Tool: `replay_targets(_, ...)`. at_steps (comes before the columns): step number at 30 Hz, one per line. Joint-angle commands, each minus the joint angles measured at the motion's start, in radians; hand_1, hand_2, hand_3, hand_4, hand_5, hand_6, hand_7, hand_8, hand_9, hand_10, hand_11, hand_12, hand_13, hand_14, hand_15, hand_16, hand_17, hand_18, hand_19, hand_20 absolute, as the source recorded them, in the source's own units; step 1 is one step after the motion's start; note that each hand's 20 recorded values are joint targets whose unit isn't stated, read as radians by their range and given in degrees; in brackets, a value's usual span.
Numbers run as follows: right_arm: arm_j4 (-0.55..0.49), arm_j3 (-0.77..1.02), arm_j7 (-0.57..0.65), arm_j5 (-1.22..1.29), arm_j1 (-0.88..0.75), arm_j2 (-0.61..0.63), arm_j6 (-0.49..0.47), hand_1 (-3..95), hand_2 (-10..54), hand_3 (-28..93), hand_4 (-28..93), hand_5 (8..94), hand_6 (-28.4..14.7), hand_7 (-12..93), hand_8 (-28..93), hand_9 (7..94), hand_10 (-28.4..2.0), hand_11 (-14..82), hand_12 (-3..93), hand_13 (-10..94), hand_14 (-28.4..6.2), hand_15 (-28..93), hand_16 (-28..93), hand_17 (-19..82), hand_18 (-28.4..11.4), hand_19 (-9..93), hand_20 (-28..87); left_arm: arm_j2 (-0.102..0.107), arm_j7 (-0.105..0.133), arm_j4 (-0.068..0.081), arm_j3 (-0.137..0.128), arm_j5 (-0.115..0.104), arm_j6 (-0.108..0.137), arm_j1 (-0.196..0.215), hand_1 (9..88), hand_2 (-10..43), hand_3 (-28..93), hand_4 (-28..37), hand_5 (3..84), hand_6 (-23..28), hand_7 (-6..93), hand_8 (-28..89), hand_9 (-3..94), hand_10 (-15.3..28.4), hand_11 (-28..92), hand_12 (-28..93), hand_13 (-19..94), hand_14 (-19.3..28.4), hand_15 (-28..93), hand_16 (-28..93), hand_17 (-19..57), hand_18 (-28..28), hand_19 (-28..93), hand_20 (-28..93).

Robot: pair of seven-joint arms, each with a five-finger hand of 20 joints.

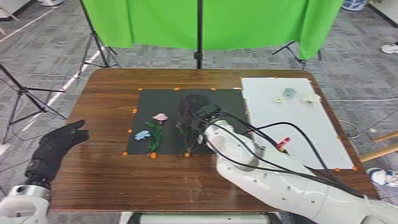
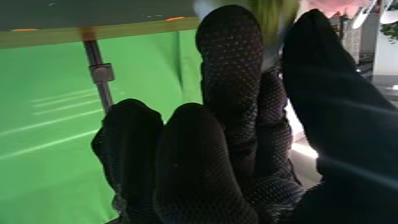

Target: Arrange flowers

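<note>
My right hand (image 1: 193, 106) is over the black mat (image 1: 135, 117), to the right of the pink flower (image 1: 160, 117). A blue flower (image 1: 142, 135) lies lower left of the pink one, with green stems beside it. More thin green stem (image 1: 183, 131) shows just below the hand. In the right wrist view, the fingers of my right hand (image 2: 231, 75) are fairly straight; a blurred green-yellow shape (image 2: 269, 15) shows between fingers and thumb, its contact unclear. Pink petals (image 2: 333, 6) are beyond. My left hand (image 1: 60, 142) is open at the table's left edge.
A white board (image 1: 266, 117) lies on the right, holding a pale bluish item (image 1: 289, 92), small whitish pieces (image 1: 311, 98) and a red object (image 1: 283, 144). Orange tape marks line the mat. Black cables loop along the right arm. A green backdrop (image 1: 151, 22) stands behind the table.
</note>
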Motion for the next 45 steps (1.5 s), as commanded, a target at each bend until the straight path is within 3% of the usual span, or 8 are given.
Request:
replay_targets(1,-0.037,0.016,-0.009,-0.005,0.021,0.027,-0.013,42.9,-9.5,63,-17,73.2,3.0,20,5,87.6,-9.0,53.6,31.5,92,-2.8,73,36,66,-17.4,93,71,-0.013,-0.001,-0.004,-0.011,0.006,-0.008,0.023,28.7,-2.3,66,-18.7,43.6,5.5,10.2,-5,43.5,14.2,20,13,36,18.5,19,2,5.8,14.0,8,17)
replay_targets(9,-0.167,0.123,0.015,0.027,0.015,0.105,0.025,38.9,-9.5,67,-18,71.8,3.2,19,0,87.0,-9.3,53.2,31.6,91,-2.9,73,36,66,-17.2,93,70,-0.022,-0.002,-0.016,-0.021,0.007,-0.001,0.042,28.4,-2.6,66,-18.3,43.6,5.6,10.2,-5,43.5,14.3,20,13,36,18.5,19,2,5.8,14.0,8,17)
replay_targets(12,-0.175,0.168,0.058,0.035,0.016,0.147,0.087,31.8,-9.5,66,-17,69.6,2.1,19,-9,85.3,-10.4,45.7,32.1,91,-2.1,70,36,66,-16.5,93,69,-0.028,0.001,-0.022,-0.03,0.006,0.005,0.05,28.4,-2.7,66,-18.8,43.6,5.5,10.2,-5,43.5,14.2,20,13,36,18.6,19,2,5.8,14.0,8,17)
replay_targets(18,-0.175,0.319,0.19,0.089,-0.016,0.228,-0.174,18.6,-9.5,58,-15,59.4,-3.0,11,-6,78.0,-14.9,29.1,30.2,90,-3.4,66,37,64,-16.9,93,68,-0.035,0.001,-0.032,-0.039,0.007,0.014,0.07,28.3,-2.7,67,-19.1,43.6,5.6,10.2,-5,43.6,14.2,20,13,36,18.5,19,2,5.8,14.0,8,17)
replay_targets(25,-0.124,0.388,0.25,0.088,-0.078,0.28,-0.247,7.3,-4.7,53,-17,50.6,-5.4,5,-4,67.8,-20.1,20.8,29.0,83,-8.3,66,37,59,-19.3,93,65,-0.043,0.016,-0.039,-0.045,0.002,0.041,0.096,28.4,-2.7,67,-19.2,43.7,5.5,10.3,-5,43.9,14.3,21,13,36,18.5,19,2,5.8,14.0,8,17)
replay_targets(27,-0.107,0.399,0.258,0.082,-0.087,0.284,-0.306,6.7,-4.5,53,-17,50.1,-5.5,5,-4,67.4,-20.3,20.0,28.7,83,-8.5,66,37,59,-19.5,93,65,-0.04,0.018,-0.04,-0.045,0.003,0.043,0.094,28.4,-2.7,67,-19.2,43.8,5.5,10.4,-5,44.1,14.3,21,13,36,18.6,19,2,5.9,14.0,8,17)
replay_targets(30,-0.065,0.365,0.255,0.024,-0.095,0.296,-0.225,13.1,-4.9,55,-14,52.3,-5.0,6,-4,68.4,-19.8,20.4,28.6,83,-8.4,66,36,59,-19.6,93,65,-0.04,0.017,-0.041,-0.046,0.002,0.046,0.091,28.5,-2.7,67,-19.2,44.1,5.6,10.4,-5,44.2,14.3,21,13,36,18.6,19,2,5.9,14.0,8,17)
replay_targets(45,0.035,0.335,0.278,-0.038,-0.117,0.304,-0.235,26.9,-9.5,61,-12,56.1,-1.8,10,-6,72.5,-16.8,24.4,29.0,86,-5.4,67,35,61,-18.2,93,66,-0.041,0.006,-0.038,-0.044,0.006,0.026,0.086,28.5,-2.9,67,-19.1,44.1,5.5,10.6,-5,44.1,14.2,21,13,36,18.7,20,2,5.9,14.1,8,17)
